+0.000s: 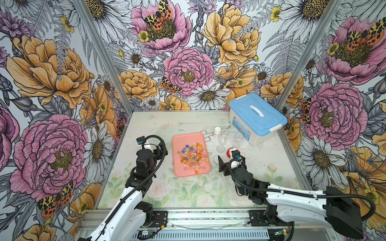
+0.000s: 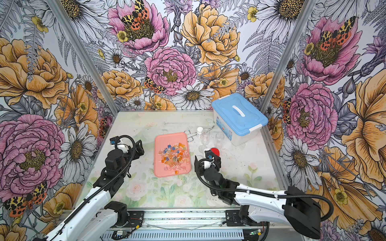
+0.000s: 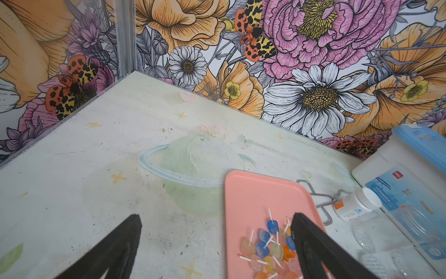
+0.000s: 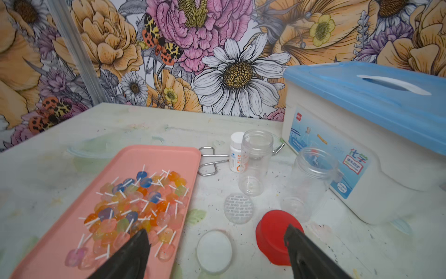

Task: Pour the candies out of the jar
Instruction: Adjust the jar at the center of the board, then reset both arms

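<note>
The left arm and right arm wear glossy white shells over black joints, ribbed black cables looped alongside, and the left hand and right hand carry tapered matte-black fingers.

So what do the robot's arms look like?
The left arm and right arm are white shells with black joints, each trailed by a black ribbed cable. The left gripper and right gripper have black, wedge-shaped fingers.
</note>
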Action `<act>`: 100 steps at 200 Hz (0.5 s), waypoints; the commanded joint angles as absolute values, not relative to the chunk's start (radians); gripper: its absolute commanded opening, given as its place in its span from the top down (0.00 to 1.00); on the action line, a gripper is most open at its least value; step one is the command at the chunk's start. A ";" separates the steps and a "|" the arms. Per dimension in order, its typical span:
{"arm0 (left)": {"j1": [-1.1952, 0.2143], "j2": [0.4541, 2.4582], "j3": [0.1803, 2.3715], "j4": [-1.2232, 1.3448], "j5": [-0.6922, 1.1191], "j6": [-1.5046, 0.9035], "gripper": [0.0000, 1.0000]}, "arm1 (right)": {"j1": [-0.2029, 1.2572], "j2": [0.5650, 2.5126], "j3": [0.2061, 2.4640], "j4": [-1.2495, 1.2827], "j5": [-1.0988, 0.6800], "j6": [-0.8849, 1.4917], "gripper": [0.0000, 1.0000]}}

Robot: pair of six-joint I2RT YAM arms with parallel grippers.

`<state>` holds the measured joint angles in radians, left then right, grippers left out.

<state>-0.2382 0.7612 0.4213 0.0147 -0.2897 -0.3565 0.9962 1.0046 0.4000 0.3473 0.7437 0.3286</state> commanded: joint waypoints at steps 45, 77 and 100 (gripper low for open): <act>-0.220 0.778 0.432 0.009 -0.370 -0.290 0.01 | 0.505 0.919 0.573 -0.042 0.452 0.376 0.06; -0.184 0.797 0.401 0.051 -0.410 -0.255 0.01 | 0.245 1.002 0.581 -0.038 0.438 0.402 0.03; -0.150 0.811 0.371 0.117 -0.410 -0.223 0.01 | 0.091 1.041 0.522 0.084 0.361 0.385 0.01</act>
